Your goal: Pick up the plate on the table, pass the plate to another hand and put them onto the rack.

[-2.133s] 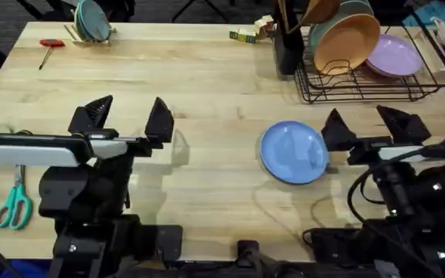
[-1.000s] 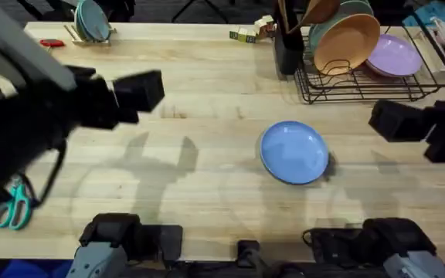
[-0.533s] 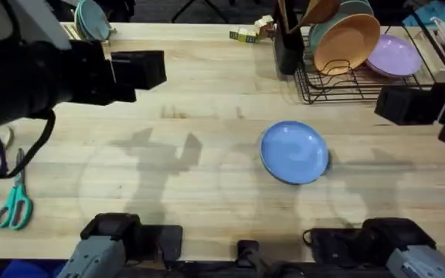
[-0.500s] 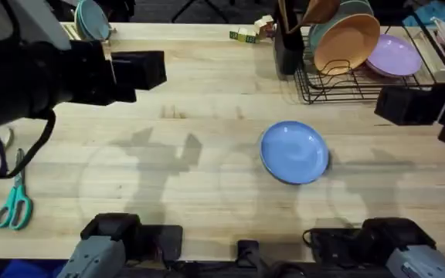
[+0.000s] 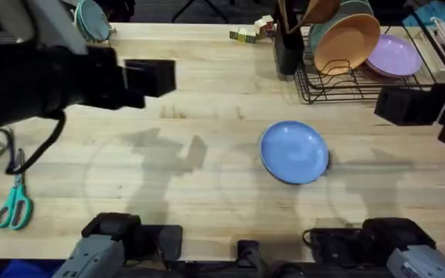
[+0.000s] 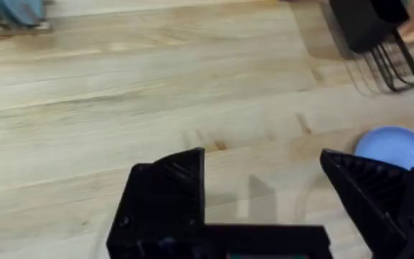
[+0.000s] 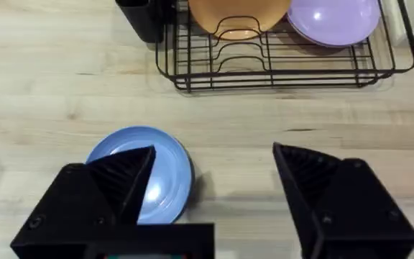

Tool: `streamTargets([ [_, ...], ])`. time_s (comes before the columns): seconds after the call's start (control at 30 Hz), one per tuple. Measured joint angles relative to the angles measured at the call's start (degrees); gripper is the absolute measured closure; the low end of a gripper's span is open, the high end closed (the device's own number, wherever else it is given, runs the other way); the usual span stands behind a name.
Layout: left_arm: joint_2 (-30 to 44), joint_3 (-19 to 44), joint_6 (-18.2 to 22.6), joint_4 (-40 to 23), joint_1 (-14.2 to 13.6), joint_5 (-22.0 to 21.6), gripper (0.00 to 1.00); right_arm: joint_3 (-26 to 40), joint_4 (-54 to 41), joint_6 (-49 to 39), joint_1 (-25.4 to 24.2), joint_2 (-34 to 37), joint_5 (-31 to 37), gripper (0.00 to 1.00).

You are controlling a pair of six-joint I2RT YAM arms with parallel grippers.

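The plate (image 5: 294, 152) is lying flat on the table (image 5: 207, 116), right of centre and just in front of the rack (image 5: 365, 77). Nothing is touching it, so the pickup is not yet begun.

The right tool (image 7: 214, 183) is hanging above the table with its jaws spread wide; in its wrist view the plate (image 7: 149, 173) is sitting partly behind one finger, with the rack (image 7: 279, 72) beyond. That open stance probably suits taking the plate's rim at the handover, since a flat plate offers only its edge to pinch.

The left tool (image 6: 264, 194) is also gaping, held high over the left half of the table, with the plate (image 6: 394, 147) off to one side. It is likely moving toward the plate, to pick it up for the handover.

The rack is already carrying an orange bowl (image 5: 346, 42) and a lilac plate (image 5: 394, 55), so a free slot needs choosing.
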Motion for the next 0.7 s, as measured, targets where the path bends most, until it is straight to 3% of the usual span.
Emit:
streamTargets([
  [0.37,9.06,0.0,-3.91,0.92,-15.99,0.06,0.006,0.0,0.0,-0.02,0.0,0.0,0.0,0.006],
  [0.53,14.72,0.0,-4.25,3.67,-24.41,0.06,0.005,0.0,0.0,0.0,0.0,0.0,0.0,0.006],
  [0.7,19.81,0.0,-5.24,7.02,-30.65,0.08,0.006,0.0,0.0,-0.02,0.0,0.0,0.0,0.007],
])
